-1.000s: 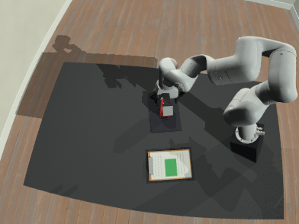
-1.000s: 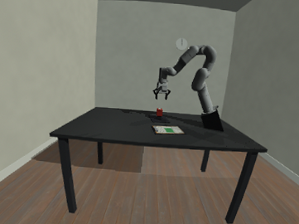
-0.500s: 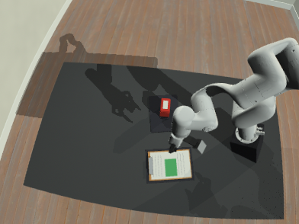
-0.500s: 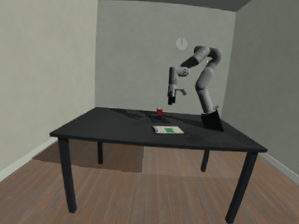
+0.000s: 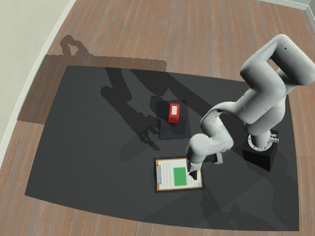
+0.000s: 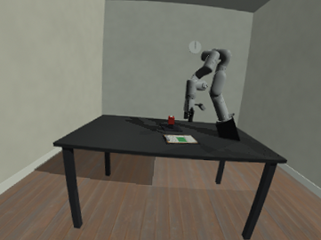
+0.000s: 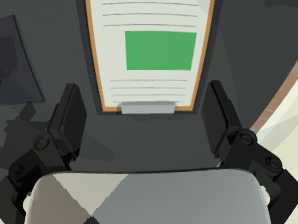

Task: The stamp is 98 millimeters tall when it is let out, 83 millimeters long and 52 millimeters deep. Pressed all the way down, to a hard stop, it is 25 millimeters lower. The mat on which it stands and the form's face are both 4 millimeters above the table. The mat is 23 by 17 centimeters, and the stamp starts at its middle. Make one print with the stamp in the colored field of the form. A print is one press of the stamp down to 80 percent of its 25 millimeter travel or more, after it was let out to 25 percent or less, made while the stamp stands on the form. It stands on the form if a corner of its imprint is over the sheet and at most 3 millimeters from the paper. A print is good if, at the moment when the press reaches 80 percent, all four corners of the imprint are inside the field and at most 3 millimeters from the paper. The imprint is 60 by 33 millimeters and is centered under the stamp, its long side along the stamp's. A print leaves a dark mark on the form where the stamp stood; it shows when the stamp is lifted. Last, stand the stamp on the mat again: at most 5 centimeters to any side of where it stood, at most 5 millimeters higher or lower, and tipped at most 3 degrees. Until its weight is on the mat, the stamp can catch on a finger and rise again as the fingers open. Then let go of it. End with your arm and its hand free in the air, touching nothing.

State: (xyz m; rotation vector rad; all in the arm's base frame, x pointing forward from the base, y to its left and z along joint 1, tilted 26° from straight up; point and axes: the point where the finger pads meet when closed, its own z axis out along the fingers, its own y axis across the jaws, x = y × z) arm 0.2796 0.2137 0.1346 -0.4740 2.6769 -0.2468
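The red stamp [image 5: 173, 112] [image 6: 171, 120] stands upright in the middle of its dark mat [image 5: 165, 130] [image 6: 176, 129], with nothing touching it. The form [image 5: 169, 165] [image 6: 180, 139] [image 7: 103, 23] lies on a brown clipboard nearer the table's front, and its green field [image 5: 179, 176] [image 7: 161, 50] is plain green. My gripper [image 5: 192, 173] [image 6: 188, 114] [image 7: 143, 97] is open and empty. It hangs well above the table, pointing down over the form, apart from the stamp. In the wrist view both fingers frame the clipboard's clip end, and a corner of the mat [image 7: 12, 56] shows at the left.
The black table [image 5: 80, 140] [image 6: 118, 138] carries the mat, the form and the robot's black base [image 5: 260, 154] [image 6: 228, 129] at the right. The arm's elbow bends over the table between the base and the form. The room has a wooden floor and plain walls.
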